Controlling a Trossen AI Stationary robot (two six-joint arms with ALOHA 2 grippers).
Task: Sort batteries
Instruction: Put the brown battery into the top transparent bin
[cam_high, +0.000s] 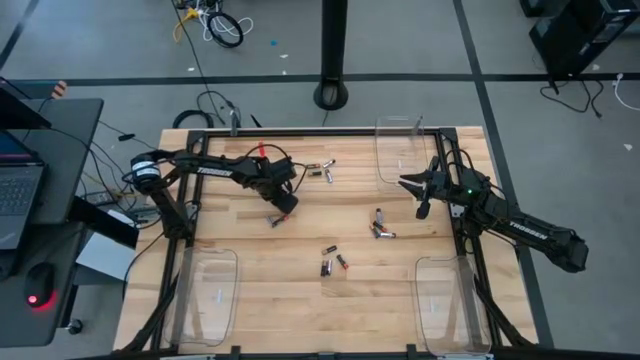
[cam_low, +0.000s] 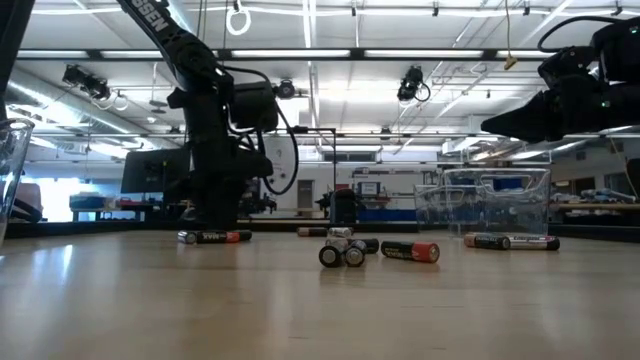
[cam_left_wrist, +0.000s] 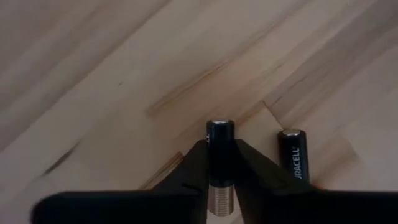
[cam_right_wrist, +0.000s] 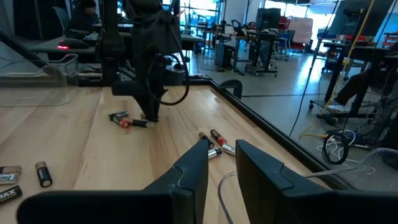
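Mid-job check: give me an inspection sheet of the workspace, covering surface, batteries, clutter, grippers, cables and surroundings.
Surface: wooden table, three clear trays at three of its corners.
Job's things: batteries lie loose in small clusters mid-table; none seen in a tray.
Clutter: nothing seen on the table besides trays and cells.
Grippers: left gripper is down at the table, fingers closing around one battery, another black cell lying beside it. Right gripper hangs above the table by the far right tray, holding nothing.
Cables: cables lie on the floor beyond the table.
Surroundings: desk with laptop beside the table.
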